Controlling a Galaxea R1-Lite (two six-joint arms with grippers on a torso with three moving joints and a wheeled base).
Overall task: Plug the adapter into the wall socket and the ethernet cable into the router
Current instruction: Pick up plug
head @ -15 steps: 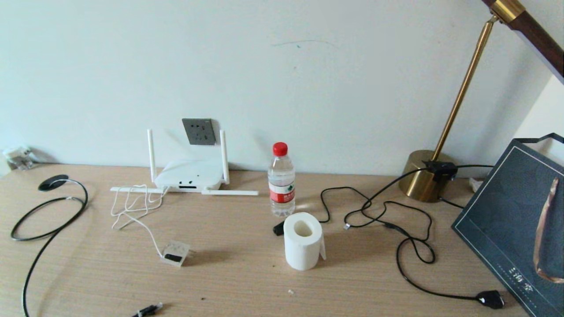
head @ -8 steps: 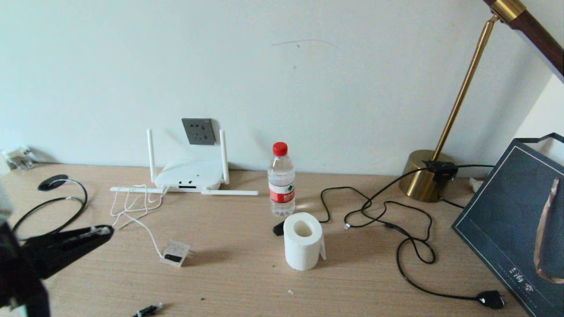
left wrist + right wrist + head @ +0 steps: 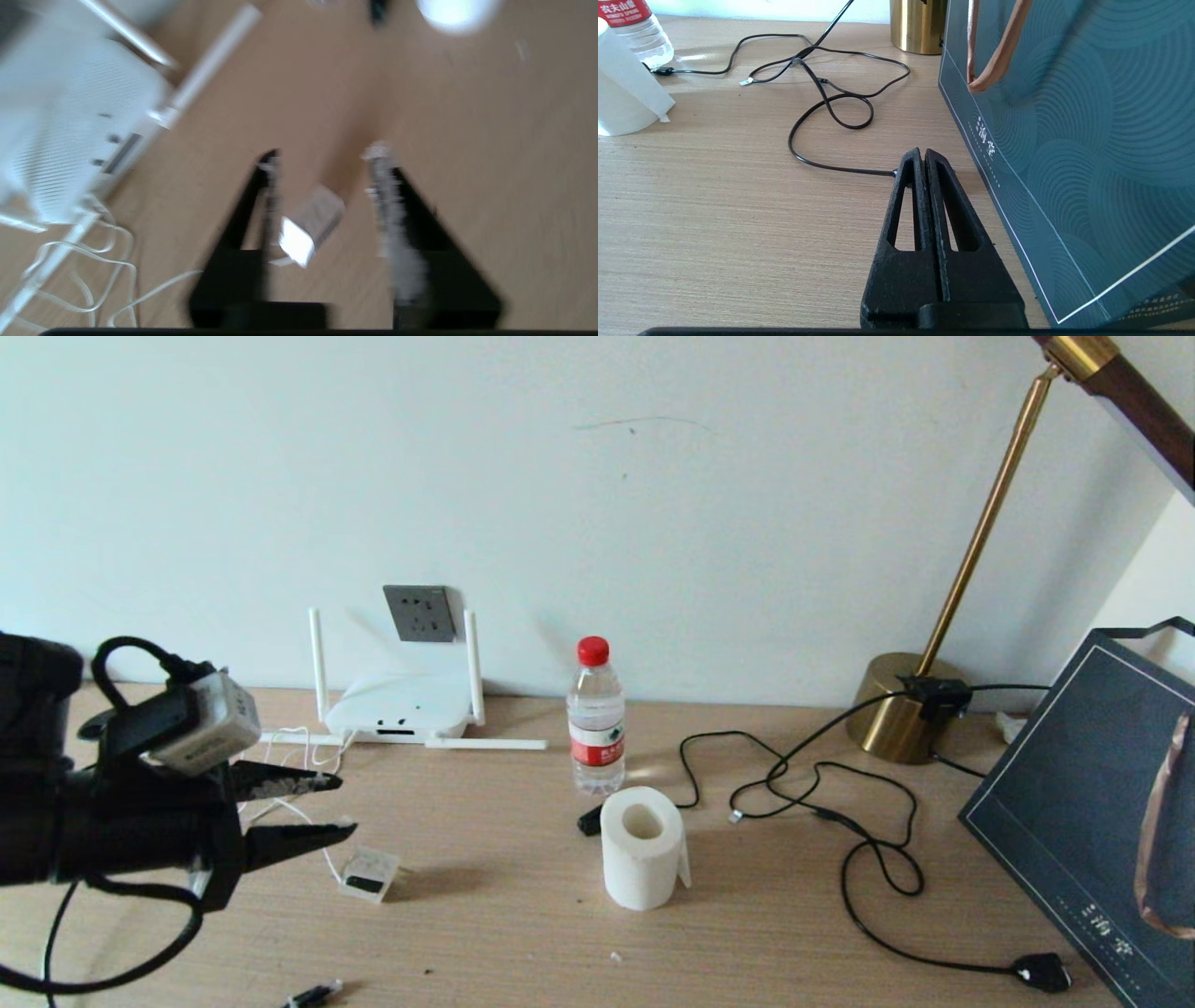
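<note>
Left gripper [image 3: 341, 807], black with pointed fingers, hovers over the light wood-grain desk [image 3: 523, 933] with jaws spread wide and nothing between them. Landmark: the adapter [image 3: 369, 875], a small white cube-shaped plug with a dark face on a thin white cord, lying on the desk.

Adapter sits just beyond and below the left fingertips, slightly toward the white toilet-paper roll [image 3: 642, 847]. In the left wrist view the adapter [image 3: 310, 224] shows between the two open fingers, lying at a slant to the gap, so its long axis is not square to the jaws; some wrist turn is probably needed before closing. How high the tips are above it I cannot tell.

Behind the adapter, at the wall: the router [image 3: 400, 707], a flat white rounded box with stick antennas, and above it the wall socket [image 3: 419, 613], a dark grey square plate. Adapter's cord loops back toward the router. Ethernet cable [image 3: 313, 995], thin black with a clear-tipped plug, lies nearer the desk's front edge than the adapter.

Right gripper [image 3: 923, 156], jaws pressed together and empty, is parked well away from the adapter, beside the dark teal paper bag [image 3: 1069, 140]. Left arm is clearly the nearer one. Neither plug-in is done yet.
</note>
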